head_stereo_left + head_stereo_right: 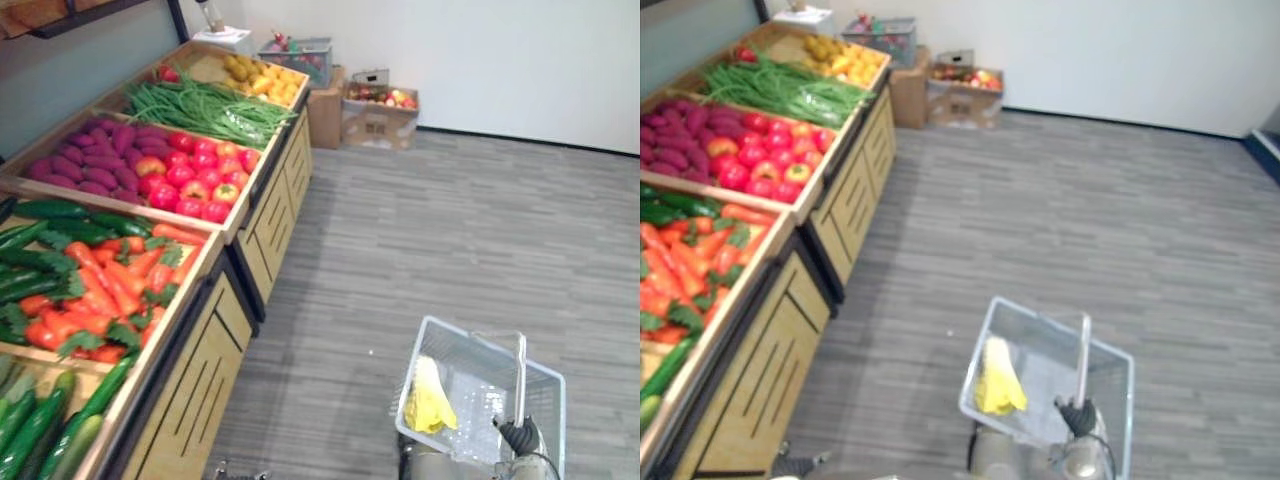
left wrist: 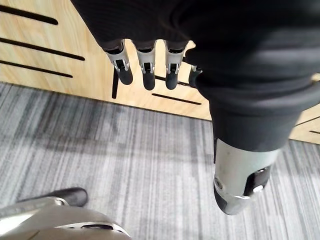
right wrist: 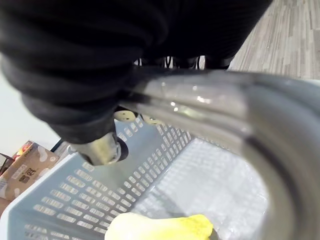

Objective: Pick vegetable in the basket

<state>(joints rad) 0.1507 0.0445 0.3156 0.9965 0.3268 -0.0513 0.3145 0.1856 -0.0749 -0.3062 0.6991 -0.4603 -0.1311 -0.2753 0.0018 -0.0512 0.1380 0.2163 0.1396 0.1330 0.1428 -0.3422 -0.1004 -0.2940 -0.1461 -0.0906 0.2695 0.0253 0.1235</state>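
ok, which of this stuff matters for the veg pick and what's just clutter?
Job: basket held by right hand, yellow item inside; left hand open, idle; carrots, cucumbers, green beans on the stand.
Lying about: cardboard boxes and grey crate at the back.

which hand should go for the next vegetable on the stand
Left, probably. The left hand hangs open and free beside the wooden stand, and the carrots lie on that side. The right hand is curled round the basket handle, so it is occupied.
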